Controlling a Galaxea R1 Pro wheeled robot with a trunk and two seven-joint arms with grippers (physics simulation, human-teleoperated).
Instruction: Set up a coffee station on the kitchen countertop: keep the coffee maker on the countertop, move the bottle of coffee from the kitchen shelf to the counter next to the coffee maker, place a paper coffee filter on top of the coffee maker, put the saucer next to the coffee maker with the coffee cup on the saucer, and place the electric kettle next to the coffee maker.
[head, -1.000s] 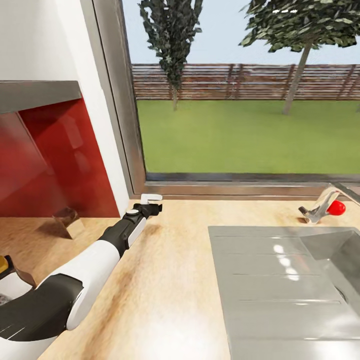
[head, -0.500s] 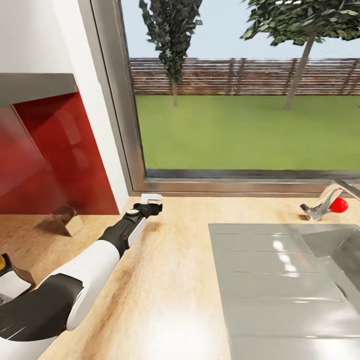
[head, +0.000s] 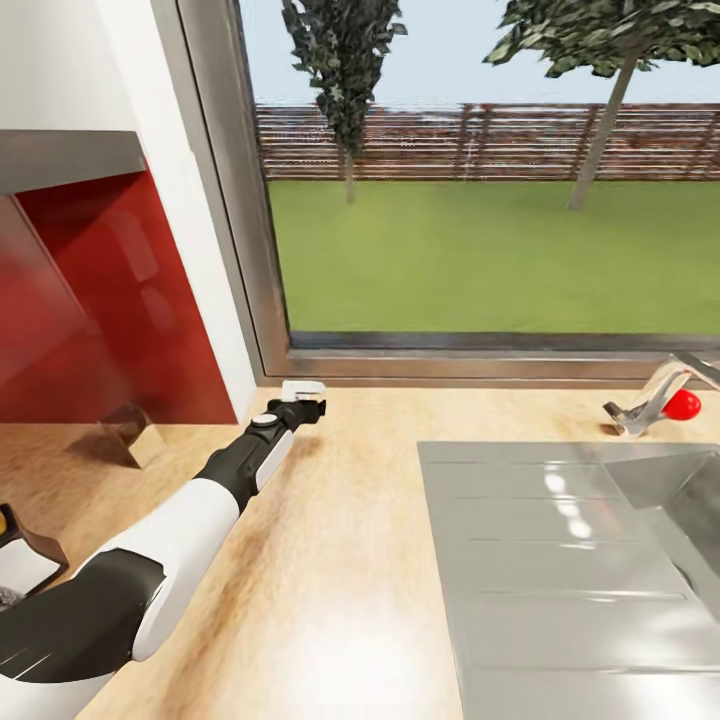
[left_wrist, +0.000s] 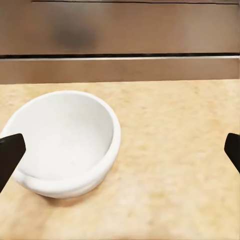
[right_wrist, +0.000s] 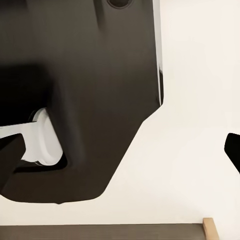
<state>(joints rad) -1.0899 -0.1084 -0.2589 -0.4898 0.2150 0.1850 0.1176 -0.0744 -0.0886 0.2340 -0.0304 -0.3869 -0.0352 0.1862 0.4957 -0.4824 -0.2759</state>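
Head view, from the left: one red backsplash panel (head: 100, 300) sits under a grey hood edge, and one small brown wedge-shaped object (head: 135, 428) stands on the wooden desk (head: 340, 560) below it. At the lower left edge a dark and white object with a yellow spot (head: 15, 555) is cut off by the frame; what it is cannot be told. One arm, the left, reaches across the desk toward the window sill, and its left gripper (head: 303, 402) ends at one white coffee cup (head: 302, 387), which rests on the desk close to the window frame (head: 250, 250). Further right lies one steel sink with drainboard (head: 560, 560), with one tap with a red knob (head: 660, 405) behind it.

In the left wrist view the coffee cup (left_wrist: 65, 142) stands upright on the desk, empty, between the two dark fingertips (left_wrist: 10, 155), nearer one of them; the jaws are spread wide and touch nothing.

In the right wrist view the right gripper (right_wrist: 125, 150) has its jaws spread wide too, before a dark robot body part (right_wrist: 85, 90).
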